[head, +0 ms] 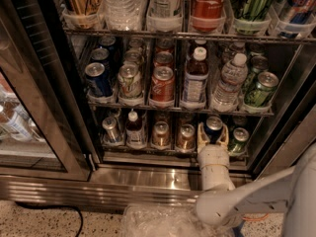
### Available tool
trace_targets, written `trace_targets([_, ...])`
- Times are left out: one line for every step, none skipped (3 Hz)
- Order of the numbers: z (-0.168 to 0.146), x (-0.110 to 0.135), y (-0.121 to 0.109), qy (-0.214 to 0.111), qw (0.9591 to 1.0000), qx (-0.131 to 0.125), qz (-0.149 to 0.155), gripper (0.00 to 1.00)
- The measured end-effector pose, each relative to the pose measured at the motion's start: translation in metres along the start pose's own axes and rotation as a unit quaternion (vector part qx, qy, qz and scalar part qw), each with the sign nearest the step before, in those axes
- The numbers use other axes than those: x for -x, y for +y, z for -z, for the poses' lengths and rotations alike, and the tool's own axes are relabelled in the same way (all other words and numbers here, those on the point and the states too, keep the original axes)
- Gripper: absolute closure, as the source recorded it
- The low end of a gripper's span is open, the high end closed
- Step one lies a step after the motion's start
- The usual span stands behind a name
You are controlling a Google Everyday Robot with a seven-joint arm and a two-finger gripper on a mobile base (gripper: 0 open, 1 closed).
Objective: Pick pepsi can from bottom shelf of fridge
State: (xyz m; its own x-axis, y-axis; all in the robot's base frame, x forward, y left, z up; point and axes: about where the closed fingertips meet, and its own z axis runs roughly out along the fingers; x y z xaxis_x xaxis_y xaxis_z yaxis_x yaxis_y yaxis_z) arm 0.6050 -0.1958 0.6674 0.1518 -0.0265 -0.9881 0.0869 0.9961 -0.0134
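The pepsi can (214,126), dark blue with a silver top, is held just above the fifth lane of the bottom shelf (148,149) of the fridge (29,83). My gripper (213,135) reaches in from the lower right, its cream fingers (201,135) on both sides of the can and closed against it. The can's top sits a little higher than its neighbours. A green can (238,138) is right of it and a copper-brown can (186,136) left of it.
The bottom shelf also holds another copper-brown can (160,133), a small bottle (133,128) and a silver can (111,128). The middle shelf (177,106) holds cans and bottles just above. The open glass door (19,127) is at left, and crumpled plastic (158,221) lies on the floor.
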Motion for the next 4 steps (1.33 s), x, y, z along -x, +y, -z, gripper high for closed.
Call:
trace_targets([0.013, 0.025, 0.001, -0.013, 0.9981, 0.056, -0.02, 1.0])
trace_targets([0.03, 0.03, -0.002, 0.0, 0.9918, 0.121, -0.041, 1.0])
trace_targets([0.056, 0.036, -0.001, 0.019, 0.9808, 0.184, -0.062, 1.0])
trace_targets([0.083, 0.054, 0.006, 0.022, 0.9683, 0.242, -0.057, 1.0])
